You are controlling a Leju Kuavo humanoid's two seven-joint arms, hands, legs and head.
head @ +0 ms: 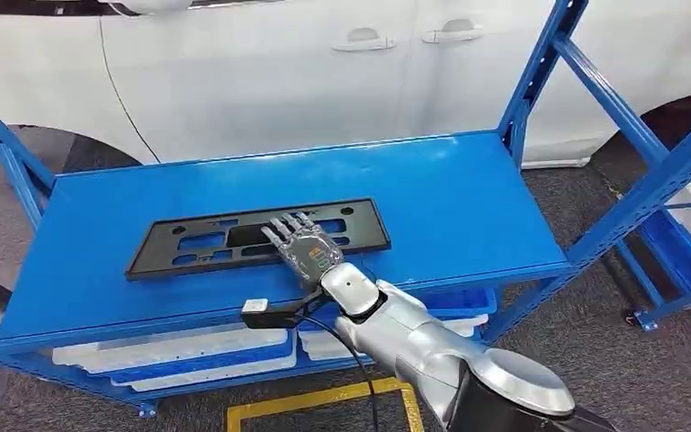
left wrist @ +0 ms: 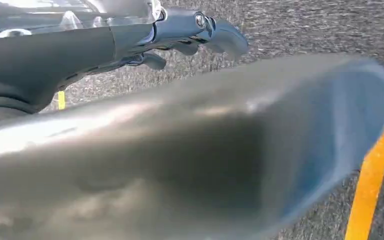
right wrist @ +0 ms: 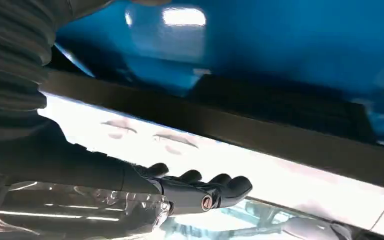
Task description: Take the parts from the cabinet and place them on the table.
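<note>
A long flat black part (head: 189, 243) with several cut-outs lies on the top blue shelf (head: 450, 198) of the rack, left of centre. My right hand (head: 304, 247) reaches over the part's right half, fingers stretched out flat above it and holding nothing. In the right wrist view the same hand (right wrist: 200, 192) has its fingers straight and side by side, close to the dark part's edge (right wrist: 280, 135); I cannot tell whether they touch it. My left hand (left wrist: 200, 30) hangs over the grey floor, fingers loosely extended and empty.
White and blue trays (head: 189, 355) sit on the lower shelf. Blue slanted posts (head: 630, 207) frame the rack on the right. A white car (head: 279, 63) stands right behind the rack. Yellow floor lines (head: 324, 400) mark the carpet in front.
</note>
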